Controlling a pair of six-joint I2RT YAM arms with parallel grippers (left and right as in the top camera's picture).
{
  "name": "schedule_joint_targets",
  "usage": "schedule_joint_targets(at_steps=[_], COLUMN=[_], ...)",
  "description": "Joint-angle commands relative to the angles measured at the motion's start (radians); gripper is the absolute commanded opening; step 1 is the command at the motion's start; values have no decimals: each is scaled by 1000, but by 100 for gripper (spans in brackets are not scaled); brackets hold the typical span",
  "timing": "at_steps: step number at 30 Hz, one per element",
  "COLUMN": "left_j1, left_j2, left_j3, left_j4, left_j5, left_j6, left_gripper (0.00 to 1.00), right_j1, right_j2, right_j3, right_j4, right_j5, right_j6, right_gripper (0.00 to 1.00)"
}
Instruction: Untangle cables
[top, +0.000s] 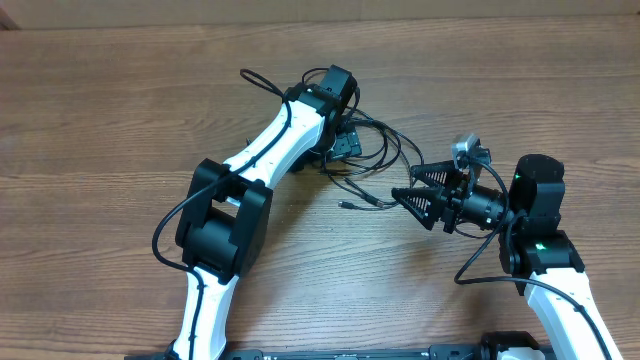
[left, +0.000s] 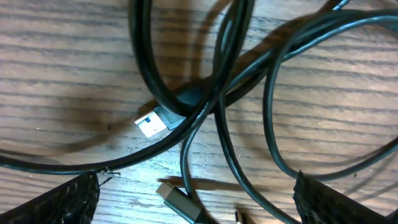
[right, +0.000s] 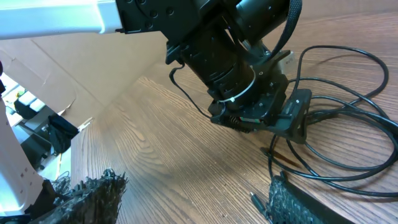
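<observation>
My left gripper (left: 198, 200) hangs spread over the cables (left: 193, 96); closing here may clamp several together, tightening them. My right gripper (top: 420, 196), four o'clock, gapes empty.

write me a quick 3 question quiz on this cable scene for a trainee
1. True or false: the left end effector is shut on one of the cables.
2. In the left wrist view, what lies where the black cables cross? A) a silver-tipped plug B) a screw C) a coin
3. Fill in: the right end effector is ____, holding nothing.

Key: 1 false, it is open above them. 2 A. 3 open.
</observation>
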Motion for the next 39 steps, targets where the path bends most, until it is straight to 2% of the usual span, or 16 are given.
schedule_joint_targets(at_steps=[1, 12, 25, 26, 27, 28, 30, 31, 35, 39], left_j1=[3, -12, -14, -14, -14, -14, -14, -14, -14, -14], left_j2=[27, 39, 92, 92, 92, 92, 92, 92, 92, 91], left_j3=[18, 18, 18, 18, 18, 18, 18, 18, 18, 18], left_j4=[2, 5, -20, -27, -39, -63, -92, -109, -178, -209], left_j5=[-18, -77, -62, -62, -62, -62, -62, -62, -68, -70], left_j6=[-100, -149, -150, -146, -146, -146, -146, -146, -114, 60], left_gripper=[100, 100, 98, 90, 76, 43, 14, 4, 4, 4], right_j1=[-1, -1, -1, -1, -1, -1, -1, -1, -1, -1], right_j2=[-7, -7, -7, -7, -7, -7, -7, -7, -7, -7], right_j3=[9, 9, 9, 9, 9, 9, 9, 9, 9, 9], right_j4=[-4, -4, -4, -4, -4, -4, -4, -4, -4, -4], right_j5=[10, 10, 10, 10, 10, 10, 10, 10, 10, 10], right_j6=[0, 0, 0, 0, 0, 0, 0, 0, 0, 0], right_gripper=[75, 74, 74, 74, 74, 74, 74, 74, 74, 74])
